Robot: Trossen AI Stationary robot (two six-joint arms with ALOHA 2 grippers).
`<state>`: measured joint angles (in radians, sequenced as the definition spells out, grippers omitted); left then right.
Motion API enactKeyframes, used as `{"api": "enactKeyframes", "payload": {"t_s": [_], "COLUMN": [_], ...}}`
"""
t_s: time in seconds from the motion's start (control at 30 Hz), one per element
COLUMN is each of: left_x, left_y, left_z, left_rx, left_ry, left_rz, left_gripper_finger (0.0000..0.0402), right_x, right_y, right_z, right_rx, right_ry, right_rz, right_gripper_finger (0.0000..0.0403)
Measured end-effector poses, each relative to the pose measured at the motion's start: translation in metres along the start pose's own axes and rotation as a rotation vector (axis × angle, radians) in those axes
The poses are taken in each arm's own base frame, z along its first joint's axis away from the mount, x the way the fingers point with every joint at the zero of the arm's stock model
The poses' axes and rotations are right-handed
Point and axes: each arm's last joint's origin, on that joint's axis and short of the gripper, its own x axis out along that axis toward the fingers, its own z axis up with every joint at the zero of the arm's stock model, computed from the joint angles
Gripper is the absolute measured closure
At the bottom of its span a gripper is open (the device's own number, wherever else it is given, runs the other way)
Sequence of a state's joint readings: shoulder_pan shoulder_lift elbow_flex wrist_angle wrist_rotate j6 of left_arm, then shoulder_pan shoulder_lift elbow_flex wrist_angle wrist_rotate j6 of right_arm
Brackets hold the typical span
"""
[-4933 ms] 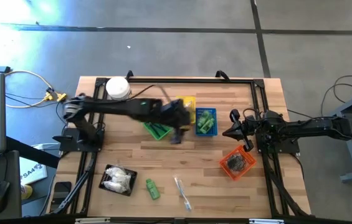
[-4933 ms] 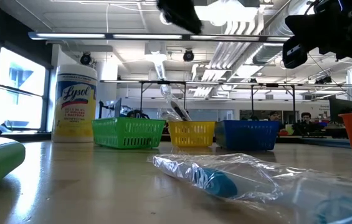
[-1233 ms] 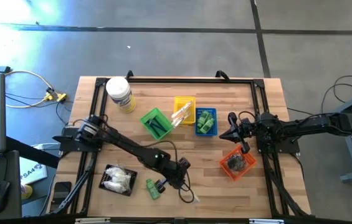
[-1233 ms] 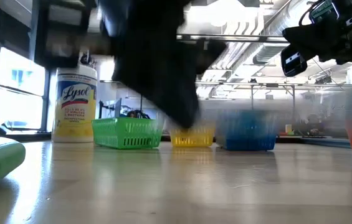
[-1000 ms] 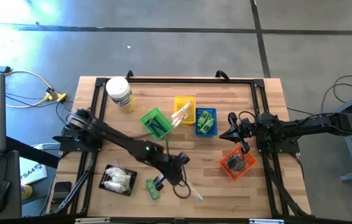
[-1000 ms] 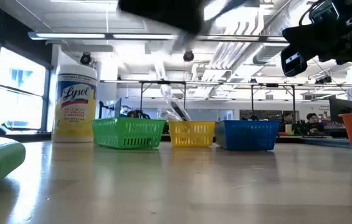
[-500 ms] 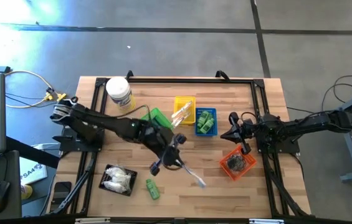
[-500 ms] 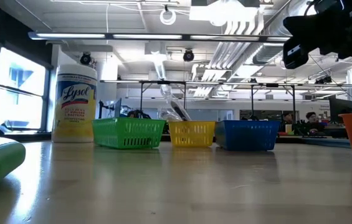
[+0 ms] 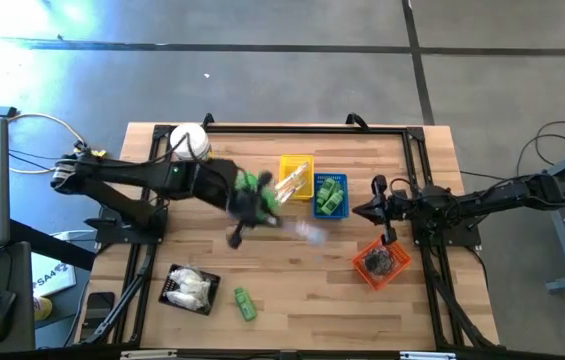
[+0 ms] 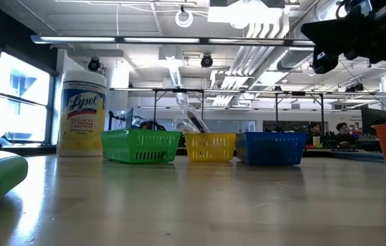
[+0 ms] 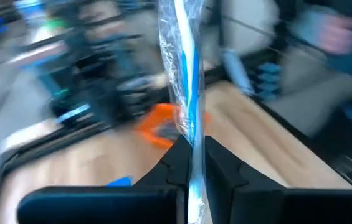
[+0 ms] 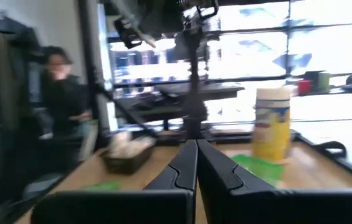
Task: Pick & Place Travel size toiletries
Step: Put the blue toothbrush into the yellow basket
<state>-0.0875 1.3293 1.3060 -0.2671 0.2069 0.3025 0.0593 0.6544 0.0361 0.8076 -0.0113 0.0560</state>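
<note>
1. A small green bottle (image 9: 245,304) lies on the worktop (image 9: 302,285) close to its near edge, long axis nearly square to that edge. In the low view it shows at the far left as a green bottle on its side.
2. Just beside it, toward the left arm's corner, a black tray (image 9: 189,289) holds white wrapped packets (image 9: 191,286).
3. The near middle of the worktop is bare wood from the green bottle across to the orange basket (image 9: 381,262), which holds dark pieces and sits near the right arm's base.
4. The left end effector (image 9: 280,219) is above the middle of the worktop, clenched on a wrapped toothbrush (image 11: 184,87). In the left wrist view the clear wrapper with its blue stripe runs straight out from between the two fingers, long axis in line with them. From above, the free end points toward the right arm's side and is blurred.
5. The right end effector (image 9: 378,184) hangs beside the orange basket, fingers pressed together with nothing between them.
6. Farther back stand three baskets in a row: a green basket (image 10: 140,145), partly hidden from above by the left arm, a yellow basket (image 9: 296,176) with clear-wrapped sticks leaning out of it, and a blue basket (image 9: 330,195) holding green pieces.
7. A white jar (image 9: 189,141) with a yellow label stands at the far left corner.
</note>
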Motion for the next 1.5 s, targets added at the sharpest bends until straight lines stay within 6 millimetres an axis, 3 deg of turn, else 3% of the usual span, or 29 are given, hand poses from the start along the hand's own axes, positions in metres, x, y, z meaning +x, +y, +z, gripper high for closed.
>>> {"api": "enactKeyframes", "payload": {"t_s": [0.17,0.33,0.5,0.63,0.93,1.07,1.3,1.5], "left_x": [-0.01,0.003,0.022,0.04,0.062,0.072,0.078,0.079], "left_y": [0.015,0.012,0.009,0.011,0.015,0.019,0.021,0.021], "left_z": [-0.026,-0.071,-0.097,-0.111,-0.121,-0.117,-0.115,-0.116], "left_rx": [-0.132,-0.145,-0.168,-0.18,-0.168,-0.158,-0.152,-0.153], "left_ry": [-0.133,-0.267,-0.34,-0.341,-0.377,-0.384,-0.384,-0.379], "left_rz": [0.158,0.214,0.242,0.271,0.271,0.268,0.257,0.256], "left_gripper_finger": [0.0383,0.0383,0.0383,0.0383,0.0383,0.0383,0.0383,0.0383], "right_x": [0.001,0.004,0.028,0.053,0.091,0.113,0.132,0.132], "right_y": [-0.002,-0.002,-0.002,-0.002,0.0,-0.003,-0.005,-0.003], "right_z": [0.004,0.009,0.027,0.036,0.045,0.042,0.042,0.044], "right_rx": [-0.048,-0.057,-0.03,-0.051,-0.068,-0.022,-0.015,-0.042], "right_ry": [-0.035,-0.082,0.001,0.052,-0.043,-0.016,-0.016,-0.05], "right_rz": [-0.064,-0.071,-0.125,-0.135,-0.029,-0.009,0.048,0.101], "right_gripper_finger": [0.0401,0.0401,0.0396,0.0361,0.0188,0.0144,0.0142,0.0184]}}
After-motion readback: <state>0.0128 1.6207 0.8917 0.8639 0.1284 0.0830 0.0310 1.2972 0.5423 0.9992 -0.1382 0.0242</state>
